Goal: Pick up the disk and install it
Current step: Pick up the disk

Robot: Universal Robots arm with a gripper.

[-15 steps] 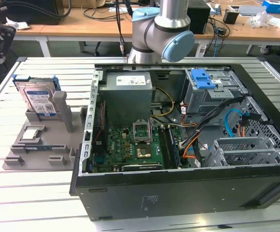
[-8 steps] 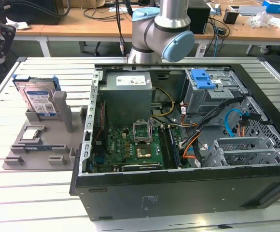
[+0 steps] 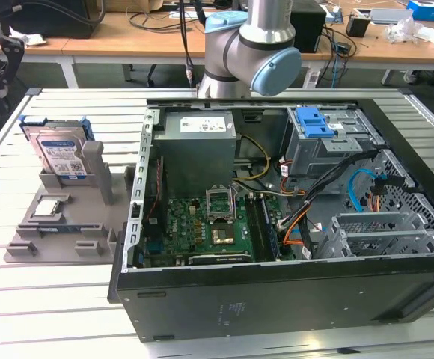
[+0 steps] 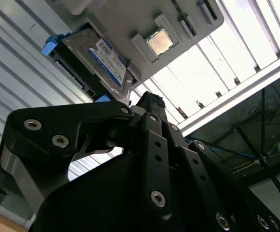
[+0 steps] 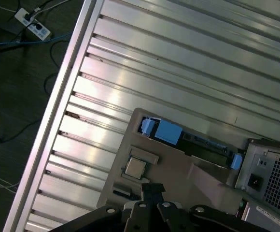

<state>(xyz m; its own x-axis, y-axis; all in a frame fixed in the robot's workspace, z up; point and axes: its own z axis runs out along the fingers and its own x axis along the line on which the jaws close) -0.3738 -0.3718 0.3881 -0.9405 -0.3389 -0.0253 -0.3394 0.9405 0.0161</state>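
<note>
Aluminium table (image 3: 52, 299) carries the open black computer case (image 3: 292, 299) and, at the exterior view's left, a grey holder (image 3: 90, 228). My gripper (image 4: 152, 100) is closed on nothing, apart from the disk (image 3: 61, 153), which leans upright in that holder near a small silver chip (image 3: 47, 210).

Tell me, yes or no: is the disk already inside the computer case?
No, in the exterior view the disk stands in the grey holder on the table, outside the computer case, on that view's left.
</note>
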